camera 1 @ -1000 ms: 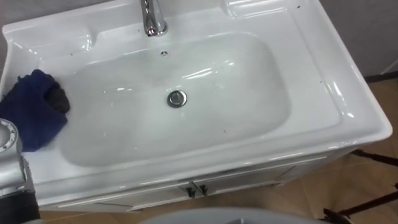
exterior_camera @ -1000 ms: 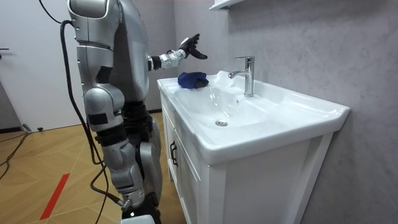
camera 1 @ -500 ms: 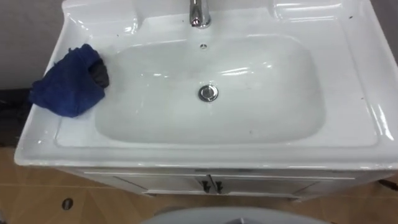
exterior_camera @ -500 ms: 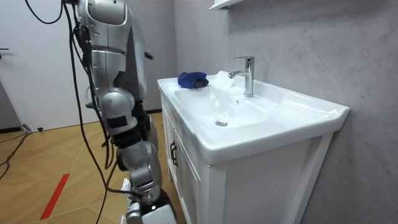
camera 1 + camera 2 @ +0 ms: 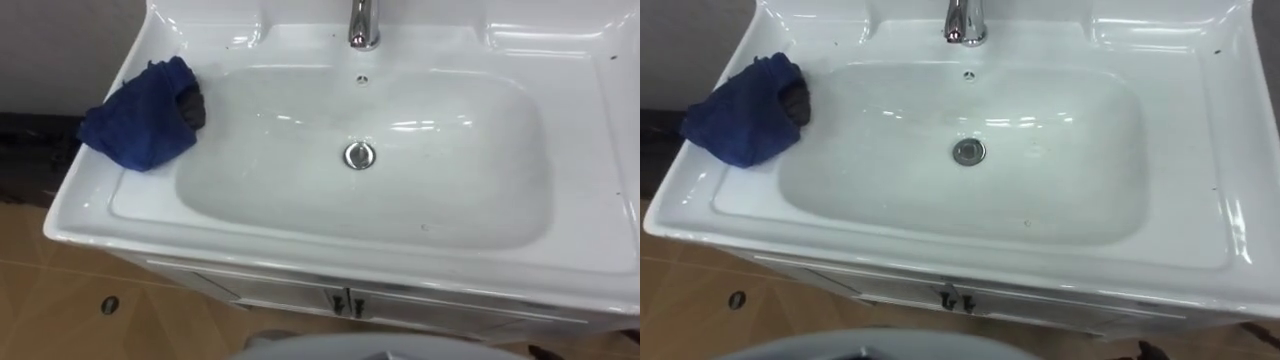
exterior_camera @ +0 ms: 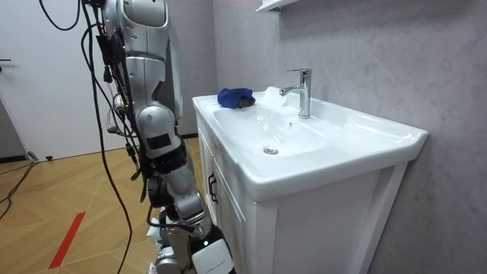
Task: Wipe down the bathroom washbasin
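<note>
Left eye view: a blue cloth (image 5: 140,125) lies bunched on the basin (image 5: 105,215) rim at ten o'clock from the drain (image 5: 360,155), seemingly parked clear of the bowl. The tap (image 5: 364,25) stands at twelve. Room view adds the robot standing beside the cabinet (image 6: 228,221). I cannot tell how its hands are set.

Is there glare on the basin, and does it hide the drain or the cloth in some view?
Left eye view: thin white streaks of reflected light lie on the basin behind the drain, which is plain to see; the cloth has no shine. Room view: the faucet glints; a soft sheen lies in the basin.
</note>
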Robot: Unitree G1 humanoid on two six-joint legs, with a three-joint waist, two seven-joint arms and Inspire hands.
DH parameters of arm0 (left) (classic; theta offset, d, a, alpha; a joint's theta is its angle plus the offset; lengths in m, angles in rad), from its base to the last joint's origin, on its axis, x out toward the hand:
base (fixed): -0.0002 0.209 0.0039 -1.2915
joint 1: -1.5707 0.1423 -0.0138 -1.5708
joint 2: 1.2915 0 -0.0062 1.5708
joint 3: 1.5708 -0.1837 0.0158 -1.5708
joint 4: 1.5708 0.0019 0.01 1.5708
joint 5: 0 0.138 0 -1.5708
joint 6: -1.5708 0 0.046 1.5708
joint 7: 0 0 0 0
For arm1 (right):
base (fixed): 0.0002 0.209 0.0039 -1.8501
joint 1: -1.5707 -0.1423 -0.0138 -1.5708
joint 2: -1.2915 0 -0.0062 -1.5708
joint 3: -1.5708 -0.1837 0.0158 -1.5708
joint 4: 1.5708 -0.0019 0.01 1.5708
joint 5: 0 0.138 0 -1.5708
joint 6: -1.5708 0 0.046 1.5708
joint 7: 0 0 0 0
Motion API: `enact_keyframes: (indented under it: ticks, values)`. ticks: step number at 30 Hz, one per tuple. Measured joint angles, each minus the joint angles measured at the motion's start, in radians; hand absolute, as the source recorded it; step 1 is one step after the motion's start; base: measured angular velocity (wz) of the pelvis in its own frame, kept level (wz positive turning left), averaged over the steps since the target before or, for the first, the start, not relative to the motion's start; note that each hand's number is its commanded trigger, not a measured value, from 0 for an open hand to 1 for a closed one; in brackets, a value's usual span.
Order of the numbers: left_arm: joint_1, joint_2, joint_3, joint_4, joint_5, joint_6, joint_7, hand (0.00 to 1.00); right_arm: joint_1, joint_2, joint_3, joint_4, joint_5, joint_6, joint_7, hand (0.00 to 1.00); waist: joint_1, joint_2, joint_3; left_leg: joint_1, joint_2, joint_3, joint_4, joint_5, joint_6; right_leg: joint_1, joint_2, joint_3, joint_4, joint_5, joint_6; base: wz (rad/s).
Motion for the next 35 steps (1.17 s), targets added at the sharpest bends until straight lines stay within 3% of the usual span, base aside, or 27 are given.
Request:
enact_keyframes:
  ticks: [4, 8, 11, 15, 17, 25, 28, 32, 35]
  values:
    - [0.0, -0.076, -0.036, 0.105, -0.014, 0.002, -0.033, 0.0, 0.004, 0.01, 0.0, 0.022, 0.015, 0.0, 0.009, 0.0, -0.018, -0.018, 0.0003, 0.004, -0.001, 0.002, 0.0, -0.001, 0.001, 0.006, -0.002, -0.002, 0.0, -0.007, 0.004, 0.1]
    - [0.0, -0.11, -0.087, 0.206, -0.014, 0.024, -0.088, 0.0, 0.008, 0.026, 0.001, 0.041, 0.016, 0.013, 0.01, 0.0, -0.024, -0.028, -0.0007, 0.008, 0.0, 0.01, 0.001, -0.001, 0.001, 0.01, -0.002, -0.003, 0.0, -0.007, 0.003, -0.01]
    - [-0.002, -0.13, -0.153, 0.218, -0.011, 0.044, -0.135, 0.0, 0.005, 0.029, 0.016, 0.057, 0.01, 0.022, 0.011, 0.0, -0.035, -0.031, -0.0001, 0.003, 0.0, 0.008, 0.003, -0.001, 0.001, 0.015, -0.002, -0.006, 0.0, -0.007, 0.003, 0.04]
    - [-0.026, -0.135, -0.193, 0.238, 0.001, 0.081, -0.219, 0.0, -0.019, 0.039, 0.027, 0.092, 0.01, 0.037, 0.011, 0.0, -0.064, -0.039, 0.0007, 0.001, 0.002, 0.015, 0.016, -0.001, 0.002, 0.015, -0.002, -0.009, 0.0, -0.008, 0.001, 0.03]
    - [-0.042, -0.136, -0.25, 0.243, 0.042, 0.099, -0.271, 0.0, -0.031, 0.045, 0.026, 0.094, 0.016, 0.042, 0.01, 0.0, -0.086, -0.038, 0.0015, 0.004, 0.002, 0.014, 0.017, -0.001, 0.002, 0.021, -0.002, -0.012, 0.002, -0.008, 0.0, 0.05]
    - [-0.091, -0.138, -0.376, 0.235, 0.179, 0.13, -0.398, 0.0, -0.036, 0.049, 0.033, 0.125, 0.01, 0.058, 0.012, 0.0, -0.14, -0.041, 0.0061, 0.011, 0.003, 0.044, 0.019, -0.006, 0.01, 0.02, -0.003, 0.002, 0.012, -0.016, 0.001, -0.04]
    - [-0.096, -0.138, -0.399, 0.233, 0.206, 0.149, -0.441, 0.0, -0.037, 0.049, 0.039, 0.122, 0.01, 0.079, 0.015, 0.0, -0.161, -0.043, 0.0075, 0.016, 0.003, 0.075, 0.018, -0.007, 0.012, 0.019, -0.004, 0.018, 0.02, -0.016, 0.001, -0.18]
    - [-0.101, -0.138, -0.407, 0.234, 0.234, 0.17, -0.501, 0.0, -0.03, 0.051, 0.038, 0.119, 0.011, 0.087, 0.017, 0.0, -0.18, -0.044, 0.0079, 0.02, 0.002, 0.085, 0.019, -0.012, 0.019, 0.014, -0.007, 0.025, 0.023, -0.017, 0.004, -0.09]
    - [-0.1, -0.137, -0.426, 0.237, 0.241, 0.186, -0.549, 0.0, -0.032, 0.057, 0.038, 0.116, -0.016, 0.087, 0.017, 0.0, -0.187, -0.044, 0.0128, 0.02, 0.002, 0.095, 0.019, -0.015, 0.023, 0.008, -0.007, 0.028, 0.026, -0.017, 0.005, -0.07]
